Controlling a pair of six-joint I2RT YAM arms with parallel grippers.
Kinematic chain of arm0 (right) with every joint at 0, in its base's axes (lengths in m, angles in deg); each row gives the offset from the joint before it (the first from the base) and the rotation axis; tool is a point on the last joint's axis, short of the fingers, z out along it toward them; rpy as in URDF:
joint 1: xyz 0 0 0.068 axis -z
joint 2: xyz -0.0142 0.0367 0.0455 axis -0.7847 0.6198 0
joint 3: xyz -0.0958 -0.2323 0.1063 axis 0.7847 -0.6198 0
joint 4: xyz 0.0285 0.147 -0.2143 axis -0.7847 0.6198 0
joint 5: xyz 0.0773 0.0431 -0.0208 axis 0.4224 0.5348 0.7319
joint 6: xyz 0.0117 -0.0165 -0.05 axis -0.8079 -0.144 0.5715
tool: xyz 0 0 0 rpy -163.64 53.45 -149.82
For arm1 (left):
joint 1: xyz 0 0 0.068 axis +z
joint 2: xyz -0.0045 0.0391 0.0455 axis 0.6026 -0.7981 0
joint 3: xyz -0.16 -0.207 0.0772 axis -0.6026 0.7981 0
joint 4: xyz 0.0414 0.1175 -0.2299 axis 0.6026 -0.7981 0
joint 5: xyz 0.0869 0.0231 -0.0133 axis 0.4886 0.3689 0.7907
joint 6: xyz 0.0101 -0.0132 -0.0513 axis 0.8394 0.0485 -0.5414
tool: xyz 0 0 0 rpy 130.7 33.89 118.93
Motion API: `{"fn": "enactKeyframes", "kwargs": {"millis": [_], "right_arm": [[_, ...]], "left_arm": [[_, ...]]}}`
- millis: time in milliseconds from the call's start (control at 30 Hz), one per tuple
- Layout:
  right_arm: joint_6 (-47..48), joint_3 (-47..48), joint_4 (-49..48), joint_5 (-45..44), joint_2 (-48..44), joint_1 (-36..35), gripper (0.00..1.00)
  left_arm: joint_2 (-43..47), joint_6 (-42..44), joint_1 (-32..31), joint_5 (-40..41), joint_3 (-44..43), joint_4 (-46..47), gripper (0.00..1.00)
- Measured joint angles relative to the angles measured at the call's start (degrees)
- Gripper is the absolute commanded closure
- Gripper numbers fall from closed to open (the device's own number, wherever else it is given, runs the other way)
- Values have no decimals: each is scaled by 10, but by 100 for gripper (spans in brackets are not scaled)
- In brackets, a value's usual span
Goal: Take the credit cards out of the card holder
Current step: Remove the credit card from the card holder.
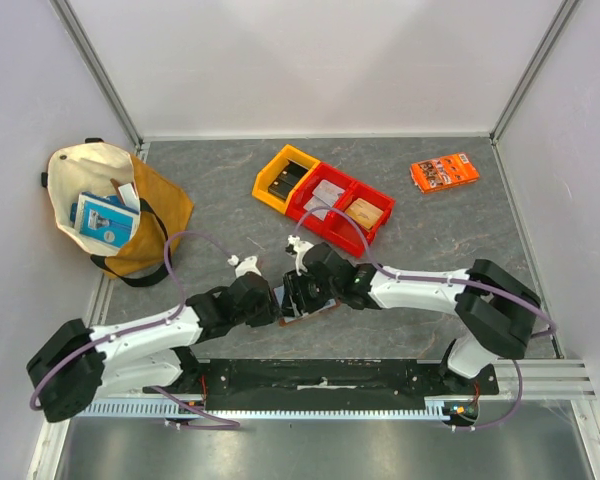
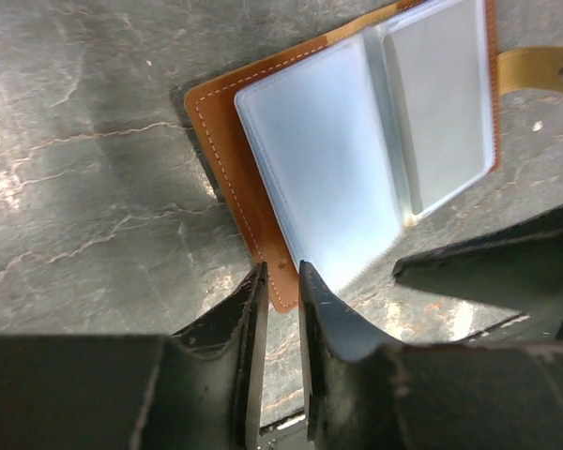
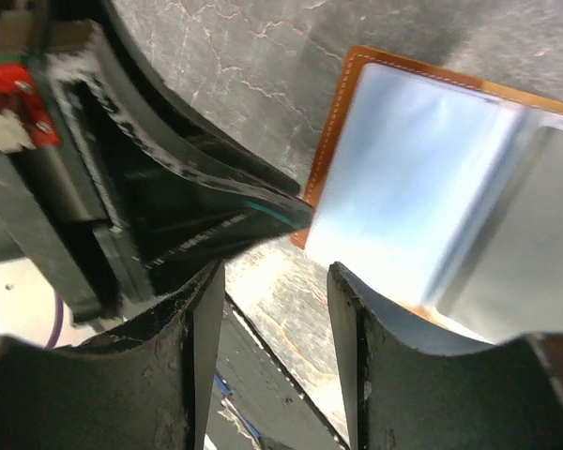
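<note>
The card holder (image 2: 223, 141) lies open on the grey table, brown leather outside, pale blue-grey sleeves facing up, its tab (image 2: 544, 70) at the far side. In the overhead view it (image 1: 308, 316) is mostly hidden between the two gripper heads. No credit cards can be told apart from the sleeves. My left gripper (image 2: 281, 272) stands narrowly open at the holder's near corner, and bare table shows through the gap. My right gripper (image 3: 275, 272) is open beside the holder's (image 3: 403, 178) edge with nothing between its fingers. Both meet near the table's front, left gripper (image 1: 277, 308) and right gripper (image 1: 296, 294).
A cream and mustard tote bag (image 1: 110, 205) with a blue box sits at the back left. A yellow bin (image 1: 285, 178) and red bins (image 1: 345, 205) stand mid-back. An orange printed packet (image 1: 445, 171) lies back right. The black base rail (image 1: 330, 375) runs along the front edge.
</note>
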Motion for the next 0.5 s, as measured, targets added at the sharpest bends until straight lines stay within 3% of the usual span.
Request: {"fn": "enactKeyframes", "kwargs": {"millis": [333, 500], "right_arm": [[42, 0, 73, -104, -87, 55, 42], [52, -5, 96, -133, -75, 77, 45]], "left_arm": [[128, -16, 0, 30, -1, -50, 62], [74, -6, 0, 14, -49, -39, 74]]}}
